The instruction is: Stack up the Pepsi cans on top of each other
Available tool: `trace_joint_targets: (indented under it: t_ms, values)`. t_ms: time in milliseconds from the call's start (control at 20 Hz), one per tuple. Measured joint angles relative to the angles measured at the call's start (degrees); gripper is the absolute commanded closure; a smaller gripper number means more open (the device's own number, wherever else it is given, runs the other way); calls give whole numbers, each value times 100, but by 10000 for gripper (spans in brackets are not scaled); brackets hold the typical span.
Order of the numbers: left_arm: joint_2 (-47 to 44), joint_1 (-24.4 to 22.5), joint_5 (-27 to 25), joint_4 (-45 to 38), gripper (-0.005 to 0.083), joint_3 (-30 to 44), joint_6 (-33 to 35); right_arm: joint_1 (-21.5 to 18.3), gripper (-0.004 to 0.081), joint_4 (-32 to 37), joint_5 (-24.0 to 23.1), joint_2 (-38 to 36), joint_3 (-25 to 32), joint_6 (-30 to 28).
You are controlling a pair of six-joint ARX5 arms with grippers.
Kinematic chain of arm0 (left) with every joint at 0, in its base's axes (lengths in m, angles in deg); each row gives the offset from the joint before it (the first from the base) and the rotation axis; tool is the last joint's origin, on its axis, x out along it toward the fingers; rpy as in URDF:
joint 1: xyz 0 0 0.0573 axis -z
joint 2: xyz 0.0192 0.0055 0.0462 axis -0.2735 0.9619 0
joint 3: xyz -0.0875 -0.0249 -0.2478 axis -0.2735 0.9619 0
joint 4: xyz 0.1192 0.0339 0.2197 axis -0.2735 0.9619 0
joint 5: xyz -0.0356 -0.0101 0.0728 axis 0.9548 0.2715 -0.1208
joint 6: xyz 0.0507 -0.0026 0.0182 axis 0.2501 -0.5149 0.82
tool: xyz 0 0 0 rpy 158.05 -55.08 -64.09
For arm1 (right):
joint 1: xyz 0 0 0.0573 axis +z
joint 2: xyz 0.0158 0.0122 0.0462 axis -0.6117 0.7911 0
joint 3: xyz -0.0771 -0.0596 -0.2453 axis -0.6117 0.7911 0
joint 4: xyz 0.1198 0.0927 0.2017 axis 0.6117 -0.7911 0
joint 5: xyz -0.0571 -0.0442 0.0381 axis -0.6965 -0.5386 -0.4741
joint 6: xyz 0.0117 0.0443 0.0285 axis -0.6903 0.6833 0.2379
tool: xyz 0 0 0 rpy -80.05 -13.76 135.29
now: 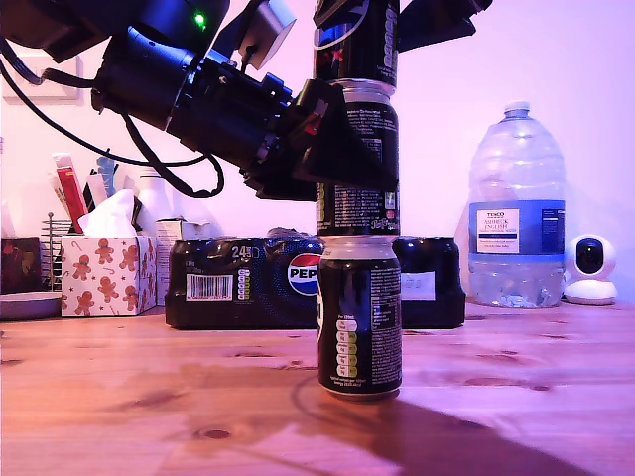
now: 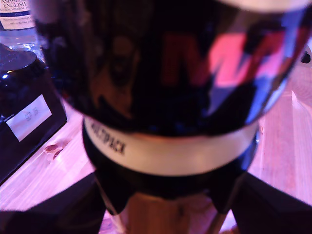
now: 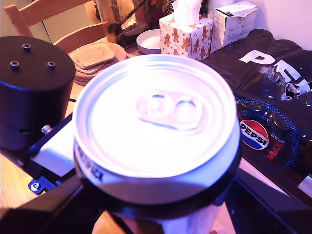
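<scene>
Three Pepsi cans stand in one column about midway along the desk (image 1: 149, 397), in front of the shrink-wrapped Pepsi pack (image 1: 248, 283) that lies toward the desk's back edge. The bottom Pepsi can (image 1: 359, 317) sits upright on the wood. The middle Pepsi can (image 1: 359, 208) rests on the bottom one's lid, and the top Pepsi can (image 1: 357, 40) appears seated on the middle one's silver rim, all three walls roughly in line. My first gripper (image 1: 347, 149), reaching in from the exterior view's left, is pinched around the middle can's upper half. My second gripper (image 3: 161, 207) has its fingers against opposite sides of the top can, whose bare lid fills the second wrist view. These cans are thin-walled aluminium, so I judge them stiff end to end but easy to dent from the side. Their printed skin is smooth and slippery. I cannot tell whether they are full or empty, so their weight is unknown. The best hold is on the straight wall, opposite sides, not on the tapered shoulder. Each domed base only settles inside the lid rim below if it is kept level, and a column this tall would probably tip at a small sideways nudge.
</scene>
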Motion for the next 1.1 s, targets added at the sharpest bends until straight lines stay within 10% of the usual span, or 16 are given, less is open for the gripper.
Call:
trace_joint_targets:
  t_ms: [650,1100]
  values:
    - [0,0,0,4,130,0,24,4,133,0,-2,0,0,2]
    - [0,0,0,11,130,0,63,35,135,0,-4,0,0,0]
